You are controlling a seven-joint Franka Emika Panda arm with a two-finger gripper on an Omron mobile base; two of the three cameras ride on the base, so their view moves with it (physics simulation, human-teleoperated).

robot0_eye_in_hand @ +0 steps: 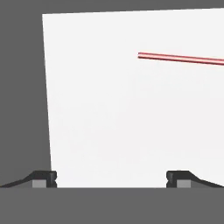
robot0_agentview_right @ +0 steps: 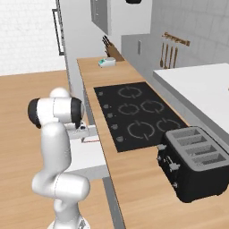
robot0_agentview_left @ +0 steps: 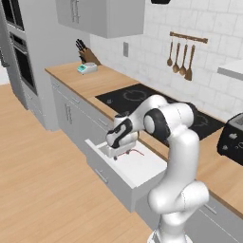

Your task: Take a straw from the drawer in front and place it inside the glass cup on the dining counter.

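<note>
The gripper [robot0_eye_in_hand: 111, 177] hangs over the open drawer [robot0_agentview_left: 142, 176] with its jaws spread wide and empty. The straw [robot0_eye_in_hand: 181, 58] lies flat on the white drawer floor, off to the right of the fingertips and farther in. A clean pick probably means shifting over until the jaws straddle the thin stick, descending nearly to the floor, then closing squarely across it.

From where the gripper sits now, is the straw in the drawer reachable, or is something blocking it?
Probably yes. The drawer is pulled open, the gripper hangs open just above its white floor, and the straw lies bare off to one side with nothing over it. It is not between the fingers yet.
</note>
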